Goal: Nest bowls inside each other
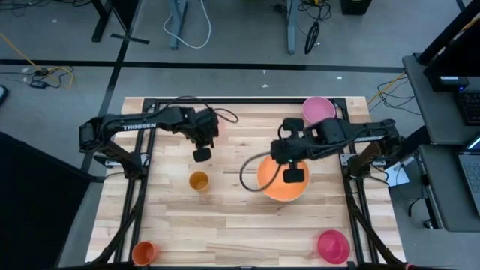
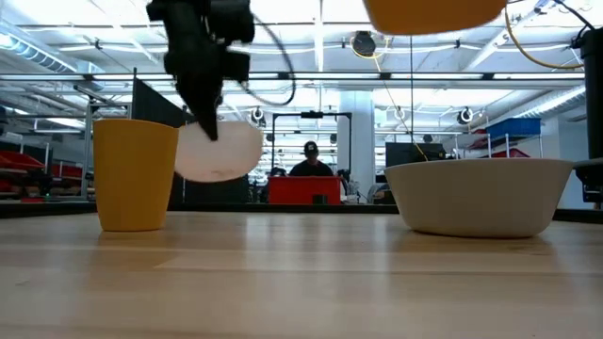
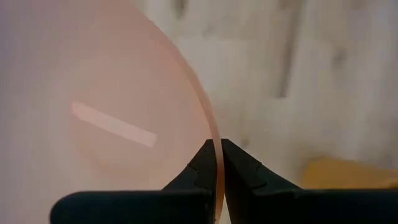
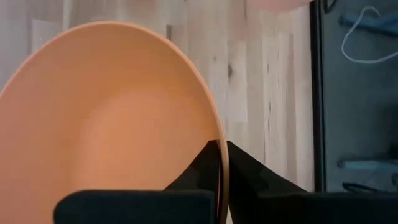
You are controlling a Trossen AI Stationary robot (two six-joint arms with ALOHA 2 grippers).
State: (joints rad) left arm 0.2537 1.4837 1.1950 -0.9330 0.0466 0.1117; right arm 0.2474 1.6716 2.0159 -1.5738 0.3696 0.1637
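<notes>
High view, near edge first: a magenta bowl (image 1: pixel 333 246) sits at five o'clock and an orange cup (image 1: pixel 142 252) at seven. Toward the centre stands an amber cup (image 1: pixel 199 181). At three o'clock the right gripper (image 1: pixel 293 175) is clamped on the orange bowl's (image 1: pixel 279 182) rim. At ten o'clock the left gripper (image 3: pixel 218 163) pinches the pale pink bowl's (image 3: pixel 106 118) rim. A mid pink bowl (image 1: pixel 318 109) lies at one o'clock.

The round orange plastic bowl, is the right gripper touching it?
Touching. In the right wrist view, the right gripper is shut on the rim of the round orange plastic bowl, one finger on each side.
</notes>
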